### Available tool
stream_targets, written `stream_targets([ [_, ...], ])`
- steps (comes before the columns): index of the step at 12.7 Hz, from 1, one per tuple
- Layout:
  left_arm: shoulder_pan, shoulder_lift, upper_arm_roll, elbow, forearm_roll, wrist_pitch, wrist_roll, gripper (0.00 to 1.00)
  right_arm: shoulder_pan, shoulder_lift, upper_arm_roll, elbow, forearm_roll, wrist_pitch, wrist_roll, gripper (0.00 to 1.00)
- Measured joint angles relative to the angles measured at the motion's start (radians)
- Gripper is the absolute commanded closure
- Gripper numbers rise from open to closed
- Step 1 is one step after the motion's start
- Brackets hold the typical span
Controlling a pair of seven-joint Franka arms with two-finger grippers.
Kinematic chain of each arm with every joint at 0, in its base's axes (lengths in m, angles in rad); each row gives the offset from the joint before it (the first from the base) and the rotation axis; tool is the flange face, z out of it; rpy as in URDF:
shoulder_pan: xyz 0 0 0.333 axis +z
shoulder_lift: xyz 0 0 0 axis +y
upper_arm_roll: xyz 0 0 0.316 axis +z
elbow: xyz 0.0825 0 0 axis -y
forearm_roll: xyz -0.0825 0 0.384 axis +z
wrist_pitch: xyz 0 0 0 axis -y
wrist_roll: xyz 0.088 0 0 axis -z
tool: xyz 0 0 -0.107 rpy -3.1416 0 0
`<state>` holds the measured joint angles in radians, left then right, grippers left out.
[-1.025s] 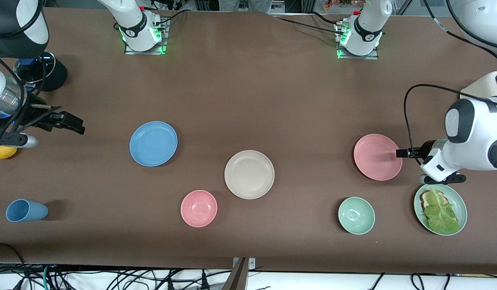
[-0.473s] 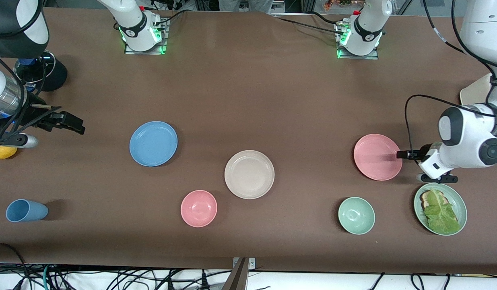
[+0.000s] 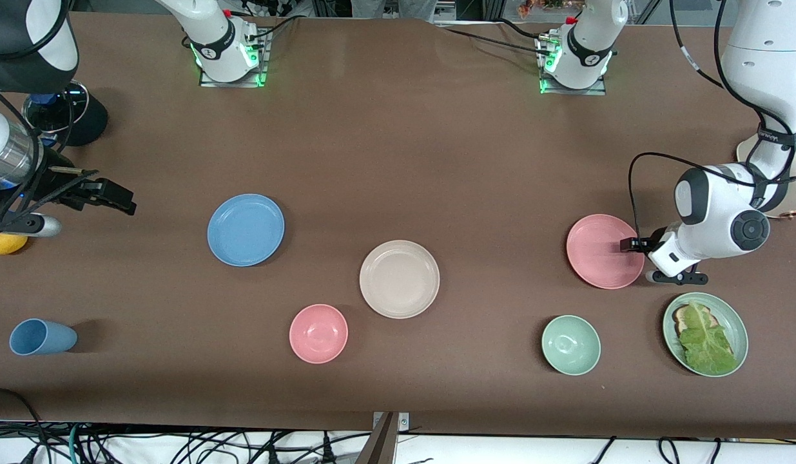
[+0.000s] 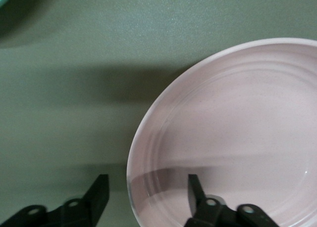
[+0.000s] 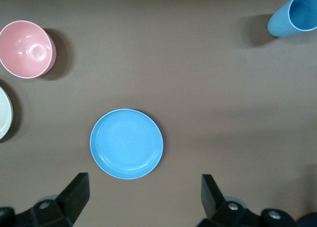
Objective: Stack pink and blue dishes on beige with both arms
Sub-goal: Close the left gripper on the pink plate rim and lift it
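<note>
Left gripper (image 4: 143,197) straddles the pink plate (image 3: 604,251)'s rim, fingers spread, toward the left arm's end of the table, while the right gripper (image 5: 143,192) waits open above the blue plate (image 5: 127,143); a shallow bite could slip.

A: What covers the table (image 3: 398,142)?

B: A matte brown sheet, plain, running nearly the whole width of the front view.

A: And along its edge nearest the front camera?

B: A white strip of floor (image 3: 565,451) with a tangle of black cables (image 3: 198,448), one green among them. A small metal bracket (image 3: 390,420) sits at the middle of that edge.

A: How is the light?

B: Even and soft, with faint shadows on the brown. Two green glows (image 3: 544,77) show by the metal base plates (image 3: 233,78).
</note>
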<state>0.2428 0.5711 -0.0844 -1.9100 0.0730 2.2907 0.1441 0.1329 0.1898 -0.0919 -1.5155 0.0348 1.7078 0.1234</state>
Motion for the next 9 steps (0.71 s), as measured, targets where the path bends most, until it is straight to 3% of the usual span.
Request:
stream_targets([
  [6,-0.001,-0.011,-0.004,0.009,0.000,-0.009,0.000,1.00,0.000,0.000,0.000,0.000,0.000,0.000,0.000,0.00],
  [9,-0.001,-0.030,-0.028,0.087,-0.001,-0.151,-0.049,1.00,0.000,0.000,0.000,0.000,0.000,0.000,0.000,0.00],
])
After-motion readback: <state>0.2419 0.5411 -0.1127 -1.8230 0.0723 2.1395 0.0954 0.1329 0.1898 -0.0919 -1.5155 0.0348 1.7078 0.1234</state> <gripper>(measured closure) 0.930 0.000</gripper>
